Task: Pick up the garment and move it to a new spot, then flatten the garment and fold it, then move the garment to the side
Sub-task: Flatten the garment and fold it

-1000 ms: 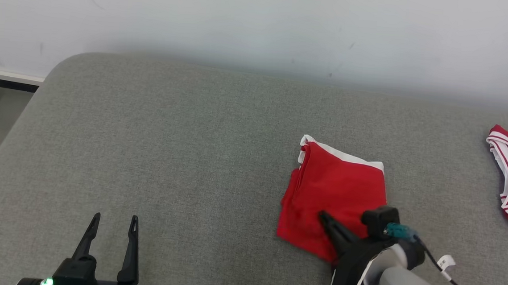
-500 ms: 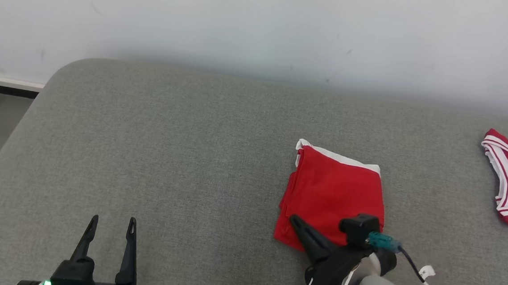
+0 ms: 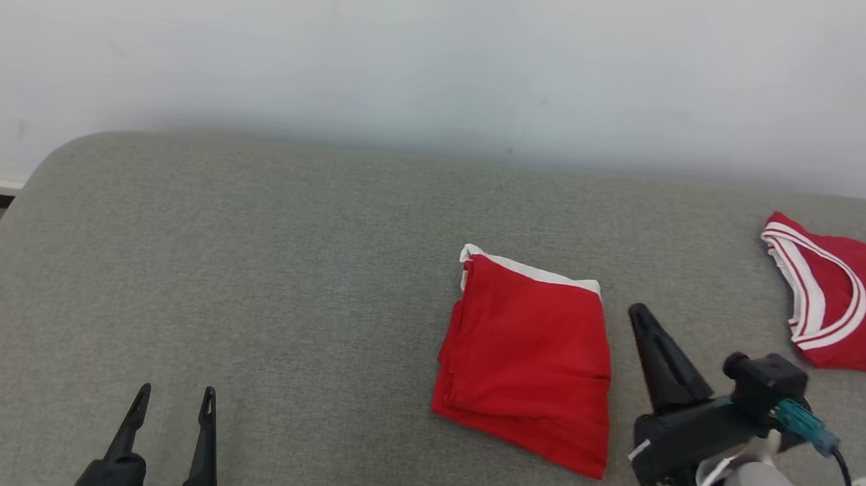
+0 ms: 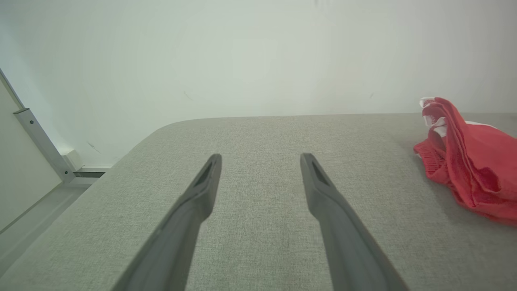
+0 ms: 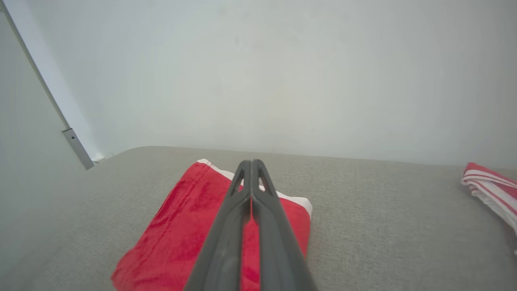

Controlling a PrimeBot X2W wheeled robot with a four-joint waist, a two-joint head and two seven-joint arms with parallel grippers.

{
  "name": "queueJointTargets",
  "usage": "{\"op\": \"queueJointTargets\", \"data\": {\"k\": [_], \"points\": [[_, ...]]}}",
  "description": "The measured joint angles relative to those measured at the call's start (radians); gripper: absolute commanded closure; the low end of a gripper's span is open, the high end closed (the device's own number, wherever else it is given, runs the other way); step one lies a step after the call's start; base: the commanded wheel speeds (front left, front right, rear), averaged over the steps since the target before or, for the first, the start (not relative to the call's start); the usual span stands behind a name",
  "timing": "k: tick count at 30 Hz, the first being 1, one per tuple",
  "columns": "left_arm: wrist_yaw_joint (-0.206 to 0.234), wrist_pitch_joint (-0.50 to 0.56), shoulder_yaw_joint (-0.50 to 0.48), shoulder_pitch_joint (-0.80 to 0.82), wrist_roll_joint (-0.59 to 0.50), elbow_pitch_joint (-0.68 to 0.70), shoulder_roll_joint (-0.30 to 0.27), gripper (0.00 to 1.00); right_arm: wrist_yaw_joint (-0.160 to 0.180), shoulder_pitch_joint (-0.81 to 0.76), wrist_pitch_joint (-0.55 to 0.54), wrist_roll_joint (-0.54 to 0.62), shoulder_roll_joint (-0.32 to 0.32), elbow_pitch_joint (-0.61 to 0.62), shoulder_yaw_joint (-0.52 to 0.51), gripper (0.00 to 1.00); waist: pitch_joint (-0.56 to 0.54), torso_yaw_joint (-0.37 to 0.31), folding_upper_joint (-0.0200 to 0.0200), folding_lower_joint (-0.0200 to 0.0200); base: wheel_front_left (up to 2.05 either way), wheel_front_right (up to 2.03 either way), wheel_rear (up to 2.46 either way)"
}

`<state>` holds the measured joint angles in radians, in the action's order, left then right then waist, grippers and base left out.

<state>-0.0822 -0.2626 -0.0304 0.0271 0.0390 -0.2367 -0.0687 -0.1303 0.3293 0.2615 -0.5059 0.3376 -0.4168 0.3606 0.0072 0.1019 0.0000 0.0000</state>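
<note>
Red and folded, the garment point(image 3: 527, 364) lay right of centre on the grey cushioned surface point(image 3: 248, 276), with a white band along its far edge. The head view gave its squared outline. The left wrist view gave the garment point(image 4: 472, 161) edge-on as stacked, rumpled layers, and the right wrist view gave its flat top point(image 5: 181, 226). The left gripper point(image 3: 175, 393) hovered well apart from it, fingers spread wide point(image 4: 260, 157) and holding nothing. The right gripper point(image 3: 640, 317) stood just beside the garment's right edge, fingers pressed together point(image 5: 251, 161) with nothing between them. A second red garment with white stripes point(image 3: 840, 309) was cut off at the frame's right edge point(image 5: 488, 186), and its lettering was too small to read.
</note>
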Motion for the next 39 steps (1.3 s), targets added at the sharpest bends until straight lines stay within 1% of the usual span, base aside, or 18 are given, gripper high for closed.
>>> {"op": "queueJointTargets", "data": {"k": [5,7,14,15,16,17,22,25,31,39], "points": [[0.005,0.0,-0.003,-0.004,-0.003,0.007,-0.003,0.0,0.0,-0.103,0.0,0.075,-0.039,0.077,-0.139,1.0,-0.007,-0.036,0.0,0.0,0.0,0.0,0.0],[0.011,0.0,-0.001,-0.007,-0.004,0.012,-0.002,0.0,0.0,-0.137,0.0,0.103,-0.054,0.104,-0.177,1.0,-0.01,-0.049,-0.0001,0.0,0.0,0.0,0.0],[0.012,0.0,0.002,-0.007,-0.006,0.019,-0.002,0.0,0.0,-0.251,0.0,0.185,-0.114,0.18,-0.283,1.0,-0.021,-0.077,0.0,0.0,0.0,0.0,0.0],[0.012,0.0,0.003,-0.008,-0.006,0.02,-0.002,0.0,0.0,-0.265,0.0,0.194,-0.124,0.186,-0.296,0.87,-0.023,-0.079,0.0,-0.0001,0.0,0.0,0.0],[0.012,0.0,0.003,-0.009,-0.007,0.021,-0.002,0.0,0.0,-0.28,0.0,0.204,-0.133,0.193,-0.303,0.26,-0.024,-0.081,0.0,-0.0001,0.0,0.0,0.0],[0.013,0.0,0.005,-0.012,-0.009,0.022,-0.002,0.0,0.0,-0.295,0.0,0.216,-0.142,0.2,-0.31,0.0,-0.026,-0.082,-0.0001,-0.0001,0.0,0.0,0.0],[0.013,0.0,0.002,-0.024,-0.01,0.024,-0.005,0.0,0.0,-0.344,0.0,0.265,-0.198,0.241,-0.367,0.0,-0.032,-0.088,0.0,0.0,0.0,0.0,0.0],[0.017,0.0,-0.001,-0.029,-0.01,0.025,-0.008,0.0,0.0,-0.372,0.0,0.286,-0.218,0.252,-0.384,0.0,-0.038,-0.091,0.0,-0.0001,0.0,0.0,0.0],[0.02,0.0,-0.002,-0.048,-0.012,0.035,-0.016,0.0,0.0,-0.395,0.0,0.318,-0.234,0.26,-0.399,0.0,-0.045,-0.094,0.0,-0.0001,0.0,0.0,0.0],[0.025,0.0,-0.001,-0.057,-0.014,0.05,-0.02,0.0,0.0,-0.397,0.0,0.342,-0.24,0.261,-0.416,0.0,-0.051,-0.092,0.0,-0.0001,0.0,0.0,0.0]]}}
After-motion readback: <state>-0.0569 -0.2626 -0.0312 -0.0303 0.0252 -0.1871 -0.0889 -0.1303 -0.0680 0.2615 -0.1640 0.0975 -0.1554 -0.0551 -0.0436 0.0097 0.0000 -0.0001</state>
